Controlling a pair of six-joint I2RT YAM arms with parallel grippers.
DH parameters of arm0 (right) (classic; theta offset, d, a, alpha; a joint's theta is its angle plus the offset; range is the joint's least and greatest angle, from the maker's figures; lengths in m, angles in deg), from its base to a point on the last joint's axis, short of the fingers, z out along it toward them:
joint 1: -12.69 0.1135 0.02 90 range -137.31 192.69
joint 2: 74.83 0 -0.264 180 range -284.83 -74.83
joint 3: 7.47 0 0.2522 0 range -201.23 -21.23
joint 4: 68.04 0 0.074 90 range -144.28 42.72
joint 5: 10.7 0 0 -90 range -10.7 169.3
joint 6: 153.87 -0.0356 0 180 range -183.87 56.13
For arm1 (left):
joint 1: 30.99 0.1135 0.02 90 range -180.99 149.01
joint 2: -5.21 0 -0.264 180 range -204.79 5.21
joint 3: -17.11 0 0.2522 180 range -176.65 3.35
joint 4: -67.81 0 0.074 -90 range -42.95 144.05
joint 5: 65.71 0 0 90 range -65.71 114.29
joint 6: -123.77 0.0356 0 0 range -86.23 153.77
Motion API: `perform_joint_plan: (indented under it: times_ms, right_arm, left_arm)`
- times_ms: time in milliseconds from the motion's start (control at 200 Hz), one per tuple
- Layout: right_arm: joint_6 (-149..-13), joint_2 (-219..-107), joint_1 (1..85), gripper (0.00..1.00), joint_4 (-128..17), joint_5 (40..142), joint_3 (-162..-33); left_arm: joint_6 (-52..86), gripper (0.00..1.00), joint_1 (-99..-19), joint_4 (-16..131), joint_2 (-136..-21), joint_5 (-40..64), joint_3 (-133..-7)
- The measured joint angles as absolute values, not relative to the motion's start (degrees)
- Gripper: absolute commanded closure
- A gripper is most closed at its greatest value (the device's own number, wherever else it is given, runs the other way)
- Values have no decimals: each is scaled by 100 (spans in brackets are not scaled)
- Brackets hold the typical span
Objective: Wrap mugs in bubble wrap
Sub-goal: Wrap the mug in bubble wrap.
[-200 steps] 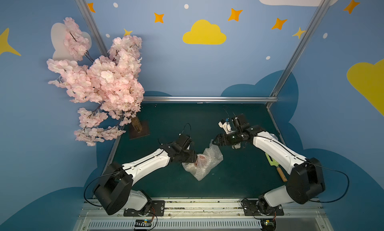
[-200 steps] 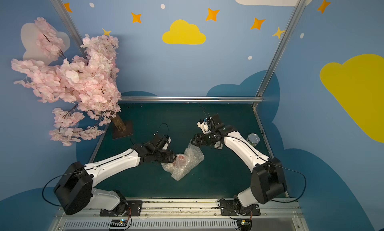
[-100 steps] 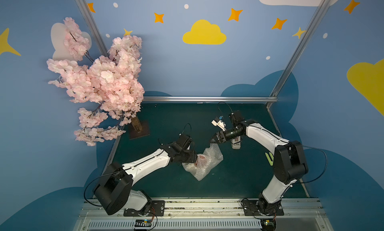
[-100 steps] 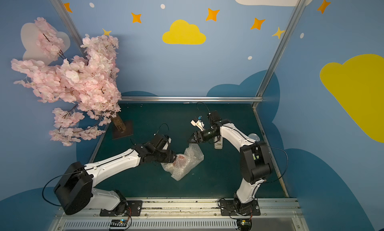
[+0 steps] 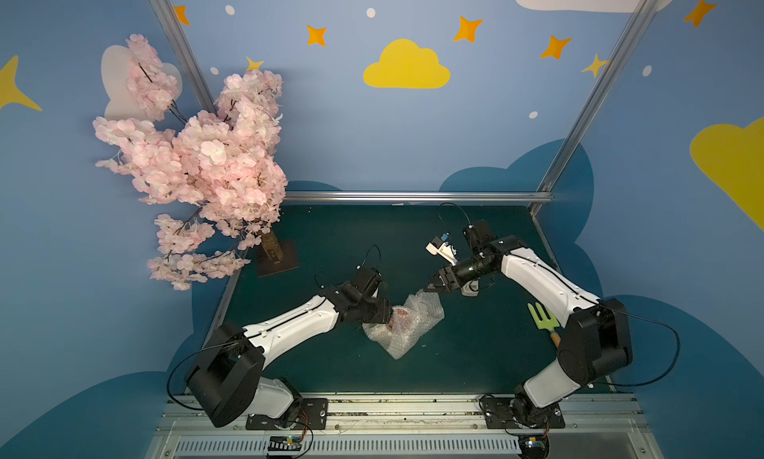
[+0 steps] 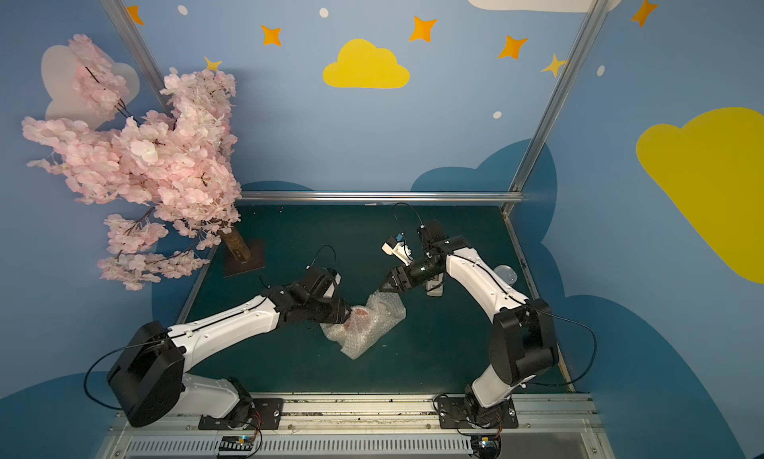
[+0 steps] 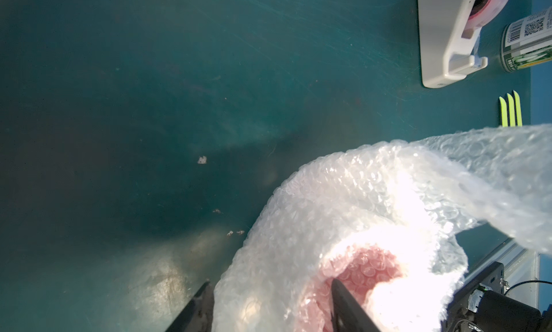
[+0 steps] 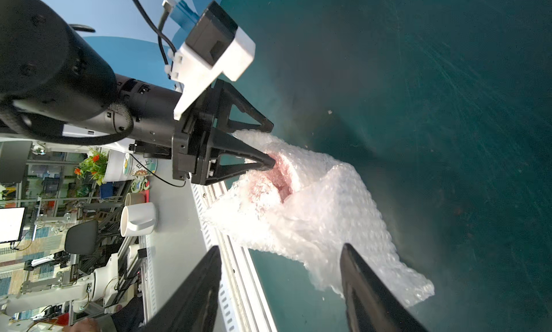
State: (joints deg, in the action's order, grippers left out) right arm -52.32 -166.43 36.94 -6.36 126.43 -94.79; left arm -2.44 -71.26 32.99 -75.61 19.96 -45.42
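The mug (image 5: 397,314) lies mid-table inside the crumpled bubble wrap (image 5: 409,326) (image 6: 372,322); only its red inside shows through the plastic (image 7: 369,267) (image 8: 276,179). My left gripper (image 5: 385,317) (image 6: 346,313) (image 7: 270,282) (image 8: 270,145) is shut on the mug's wall through the wrap, one finger in the red mouth and one outside. My right gripper (image 5: 428,288) (image 6: 382,288) (image 8: 280,246) is open at the wrap's far corner. Its jaws are wide apart, a loose flap of wrap (image 8: 328,249) reaches between them, and one finger lies against that flap.
A beige tape dispenser (image 7: 442,46) (image 5: 470,289) sits under the right forearm. A tin can (image 7: 525,43) (image 6: 505,274) and a green hand fork (image 5: 543,318) lie by the right edge. A pink blossom tree (image 5: 198,167) stands at the back left on a brown base (image 5: 276,257).
The right arm has stayed by the wrap's far corner, and its jaws have narrowed. The left gripper and the wrapped mug have stayed in place.
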Motion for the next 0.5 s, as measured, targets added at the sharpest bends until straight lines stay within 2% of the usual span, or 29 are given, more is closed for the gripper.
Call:
perform_joint_plan:
  times_ms: [235,315,501]
  right_arm:
    - [-5114,-16651,4149,41,-528,11756,-9464]
    - [-5075,-16651,4299,50,-531,11382,-9461]
    - [-5016,-16643,4437,84,-531,10803,-9461]
  left_arm:
    - [-244,39,-7124,3317,-7609,1980,-4542]
    - [-244,39,-7124,3317,-7618,1980,-4542]
    - [-244,39,-7126,3319,-7635,1980,-4542]
